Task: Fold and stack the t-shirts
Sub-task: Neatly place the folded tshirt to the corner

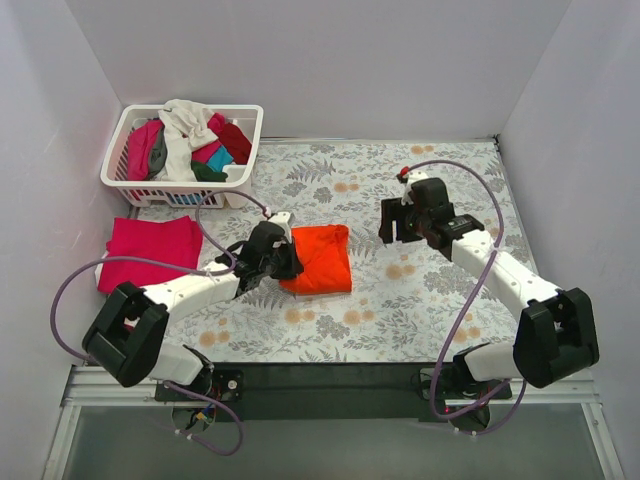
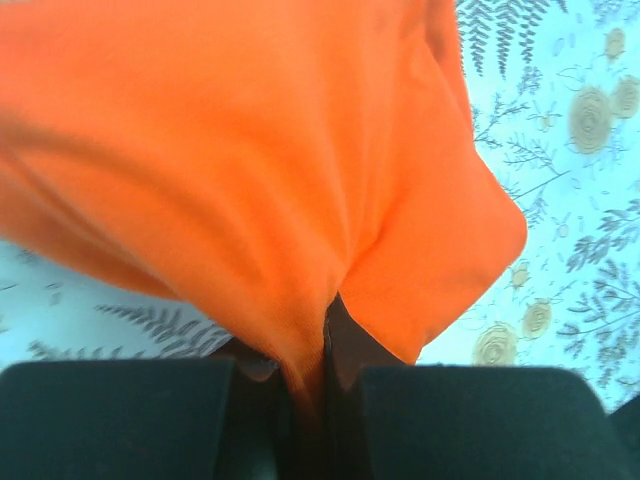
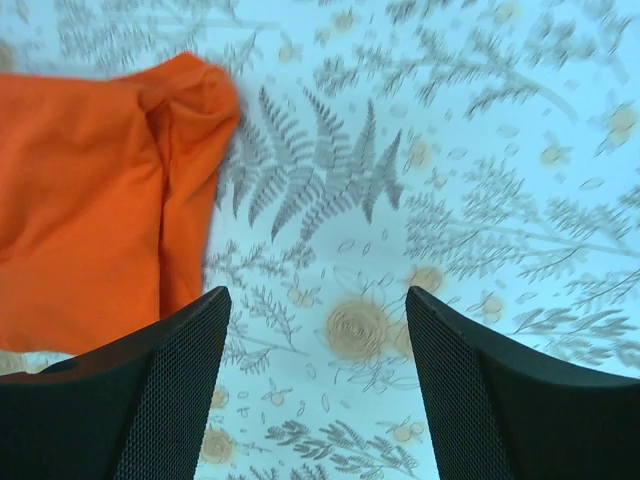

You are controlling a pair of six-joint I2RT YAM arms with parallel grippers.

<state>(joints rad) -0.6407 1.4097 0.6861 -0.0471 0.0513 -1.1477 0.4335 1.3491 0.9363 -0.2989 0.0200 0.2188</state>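
Pinching the folded orange t-shirt at bench centre, your left claw is clenched on its edge; your right claw hangs released. The pink t-shirt lies folded at the left edge; shirts in the basket await folding.

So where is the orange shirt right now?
In the top view the orange shirt lies folded in the middle of the table, pinched at its left edge by the left fingers, with the pink shirt further left.

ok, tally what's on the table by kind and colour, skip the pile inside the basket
orange shirt: 1
magenta shirt: 1
white basket: 1
total: 3
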